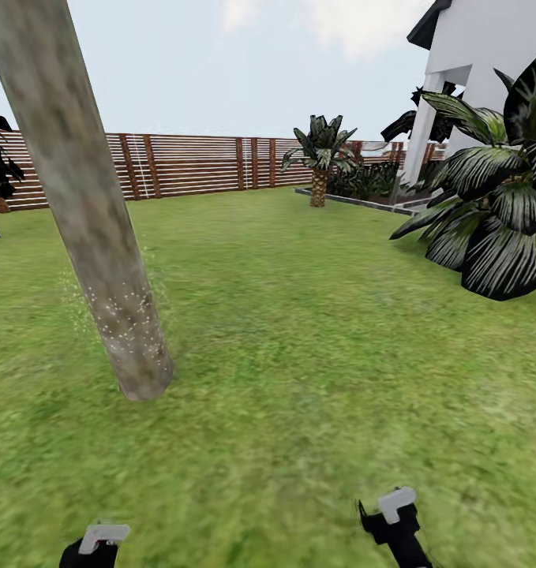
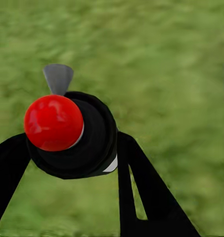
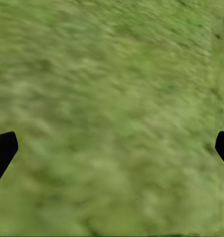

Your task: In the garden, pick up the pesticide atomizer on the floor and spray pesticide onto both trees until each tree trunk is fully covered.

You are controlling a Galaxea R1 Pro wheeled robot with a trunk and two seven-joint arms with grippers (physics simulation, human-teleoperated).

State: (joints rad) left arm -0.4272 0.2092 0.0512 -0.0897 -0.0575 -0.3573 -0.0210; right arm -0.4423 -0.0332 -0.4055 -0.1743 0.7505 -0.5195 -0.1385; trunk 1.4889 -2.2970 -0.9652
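Observation:
A thick, leaning tree trunk, mottled grey-beige, rises from the grass floor at the left. Fine white pesticide specks dot its lower part and the air just around it. My left gripper sits low at the bottom edge, short of the trunk's base. In the left wrist view it is shut on the pesticide atomizer, a black round bottle with a red ball top and a grey nozzle. My right gripper hangs open over bare grass, its fingertips far apart.
A brown slat fence runs along the back. A small palm stands by a paved border. A large dark leafy plant and the white house fill the right side. Open lawn lies between trunk and plant.

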